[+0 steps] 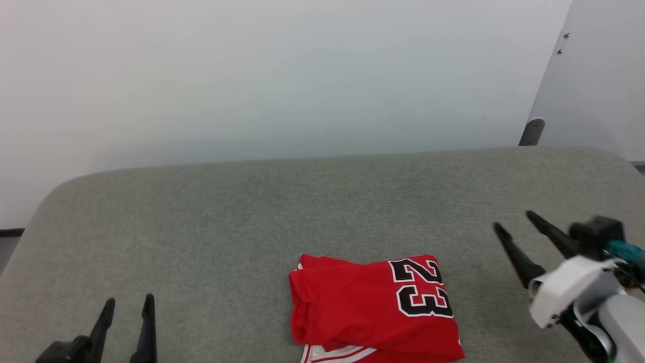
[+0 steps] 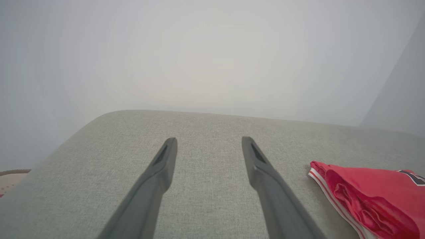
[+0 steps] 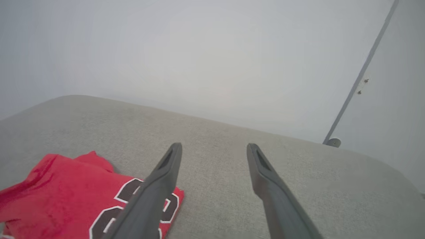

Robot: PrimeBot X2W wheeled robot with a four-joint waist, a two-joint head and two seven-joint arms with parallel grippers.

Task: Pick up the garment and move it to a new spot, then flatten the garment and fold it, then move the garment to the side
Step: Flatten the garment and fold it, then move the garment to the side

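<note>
Red basketball jersey (image 1: pixel 352 312), black 23 outlined in white, red-and-white striped trim; mottled grey-green fabric surface (image 1: pixel 227 217); off-white wall (image 1: pixel 252 75); black left gripper (image 1: pixel 128 300) and black right gripper (image 1: pixel 514 220) with white wrist cover (image 1: pixel 564 290)

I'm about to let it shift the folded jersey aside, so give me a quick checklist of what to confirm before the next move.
1. ok: left hand open and empty.
2. ok: right hand open and empty.
3. ok: garment folded, 23 on top.
4. ok: both hands apart from the garment.
5. ok: room on the table to the garment's left.
6. cannot tell: garment's near edge on the table, cropped in the head view.
</note>
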